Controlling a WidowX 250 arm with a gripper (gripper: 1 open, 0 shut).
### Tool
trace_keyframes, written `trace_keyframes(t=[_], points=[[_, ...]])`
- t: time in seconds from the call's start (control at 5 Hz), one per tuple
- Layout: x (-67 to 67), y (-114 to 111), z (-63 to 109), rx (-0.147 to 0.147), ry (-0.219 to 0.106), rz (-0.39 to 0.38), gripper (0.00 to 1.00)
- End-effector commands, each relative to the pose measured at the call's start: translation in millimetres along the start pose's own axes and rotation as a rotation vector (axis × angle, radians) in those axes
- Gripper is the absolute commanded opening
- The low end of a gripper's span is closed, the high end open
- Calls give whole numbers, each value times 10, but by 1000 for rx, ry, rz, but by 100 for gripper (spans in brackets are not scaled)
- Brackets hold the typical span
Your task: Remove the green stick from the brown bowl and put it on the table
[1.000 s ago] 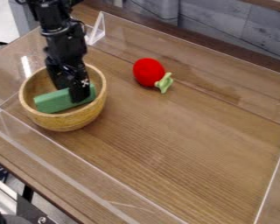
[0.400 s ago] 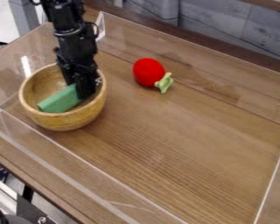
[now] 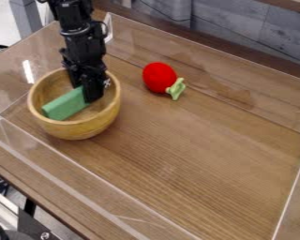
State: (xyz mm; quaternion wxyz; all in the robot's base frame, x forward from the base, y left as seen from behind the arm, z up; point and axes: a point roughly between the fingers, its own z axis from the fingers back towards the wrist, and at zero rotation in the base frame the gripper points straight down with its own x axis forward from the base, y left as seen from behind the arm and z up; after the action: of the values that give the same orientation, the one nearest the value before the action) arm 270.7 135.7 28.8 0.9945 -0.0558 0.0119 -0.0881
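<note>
1. Camera view: we see the gripper reaching down into the brown bowl, its jaws closed on the green stick near one end, presumably so that the free length clears the fingers.
2. The stick lies aslant within the bowl, one end toward the rim; we cannot tell whether it bears on the bottom.
3. We judge that a lift straight up should come first, since the surrounding wall could catch a sideways pull.
4. The red ball sits apart on the table, leaving us wood beside the bowl for setting down.
</note>
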Motion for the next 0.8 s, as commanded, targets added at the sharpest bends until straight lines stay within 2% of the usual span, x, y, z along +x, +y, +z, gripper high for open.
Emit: trace_keyframes(t=[0.0, 0.4, 0.6], points=[[-45, 184, -146, 10, 8, 24, 0], [-160, 184, -194, 11, 26, 126, 0], [-187, 179, -125, 14, 41, 127, 0]])
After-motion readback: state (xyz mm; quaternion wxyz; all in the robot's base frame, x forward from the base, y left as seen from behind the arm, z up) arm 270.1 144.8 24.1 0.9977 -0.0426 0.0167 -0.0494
